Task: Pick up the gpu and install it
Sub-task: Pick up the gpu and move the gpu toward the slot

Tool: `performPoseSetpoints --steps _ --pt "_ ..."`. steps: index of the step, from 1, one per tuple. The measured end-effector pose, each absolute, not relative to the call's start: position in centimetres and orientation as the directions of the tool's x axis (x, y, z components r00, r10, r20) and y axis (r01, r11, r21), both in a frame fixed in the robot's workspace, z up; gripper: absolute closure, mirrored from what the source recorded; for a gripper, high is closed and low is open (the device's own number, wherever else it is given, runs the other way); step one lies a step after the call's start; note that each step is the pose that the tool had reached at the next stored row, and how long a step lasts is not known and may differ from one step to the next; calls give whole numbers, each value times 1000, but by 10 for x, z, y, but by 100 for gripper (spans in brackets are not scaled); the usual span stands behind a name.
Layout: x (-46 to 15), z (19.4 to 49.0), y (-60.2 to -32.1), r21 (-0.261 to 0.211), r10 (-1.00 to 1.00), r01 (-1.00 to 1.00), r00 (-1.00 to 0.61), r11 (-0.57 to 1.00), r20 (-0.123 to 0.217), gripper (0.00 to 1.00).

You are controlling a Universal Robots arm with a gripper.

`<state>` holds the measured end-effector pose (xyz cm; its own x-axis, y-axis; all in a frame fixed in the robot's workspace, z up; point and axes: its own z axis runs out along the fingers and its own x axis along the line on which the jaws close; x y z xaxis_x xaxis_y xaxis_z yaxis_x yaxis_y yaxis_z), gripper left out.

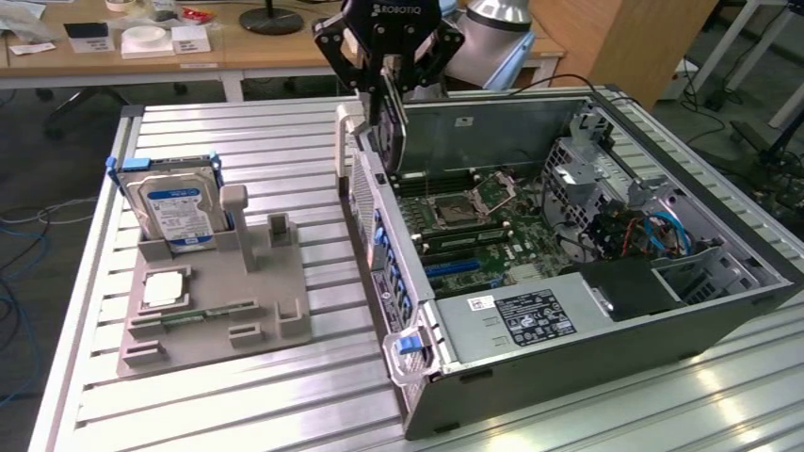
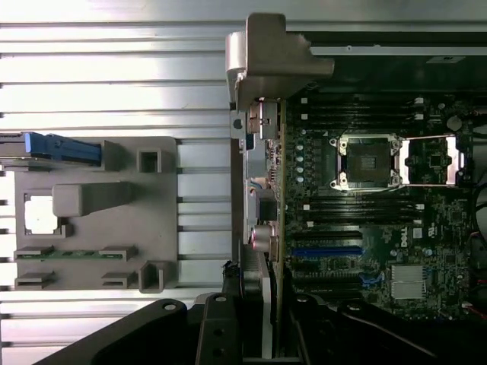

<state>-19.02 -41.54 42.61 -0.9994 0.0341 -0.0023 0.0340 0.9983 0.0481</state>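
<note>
My gripper is shut on the gpu, a thin dark card with a grey metal edge that hangs upright below the fingers. The card is over the rear edge of the open computer case, just above the motherboard and close to the case's back wall. In the wrist view the gpu appears edge-on, running from my gripper along the side of the motherboard, past the blue slot. Whether its lower edge touches a slot is hidden.
On the exterior view's left a grey fixture holds the upright hard drive, a square chip and a green memory stick. The power supply and drive cages fill the case's near end. A desk stands behind the table.
</note>
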Motion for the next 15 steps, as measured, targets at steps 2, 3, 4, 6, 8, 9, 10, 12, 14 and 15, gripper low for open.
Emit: performPoseSetpoints --steps 2,3,4,6,8,9,10,12,14,15 --pt "-188 426 -415 48 34 34 -999 998 -2 72" --pt "-186 426 -415 48 34 34 -999 998 -2 72" --pt "-185 426 -416 48 34 34 -999 998 -2 72" --pt "-183 426 -416 48 34 34 -999 998 -2 72" --pt "-181 426 -416 48 34 34 -999 998 -2 72" --pt "-180 426 -416 48 34 34 -999 998 -2 72" --pt "-179 426 -416 48 34 34 -999 998 -2 72" --pt "-177 426 -416 48 34 34 -999 998 -2 72" --pt "-174 426 -416 48 34 34 -999 998 -2 72" --pt "-173 426 -416 48 34 34 -999 998 -2 72"
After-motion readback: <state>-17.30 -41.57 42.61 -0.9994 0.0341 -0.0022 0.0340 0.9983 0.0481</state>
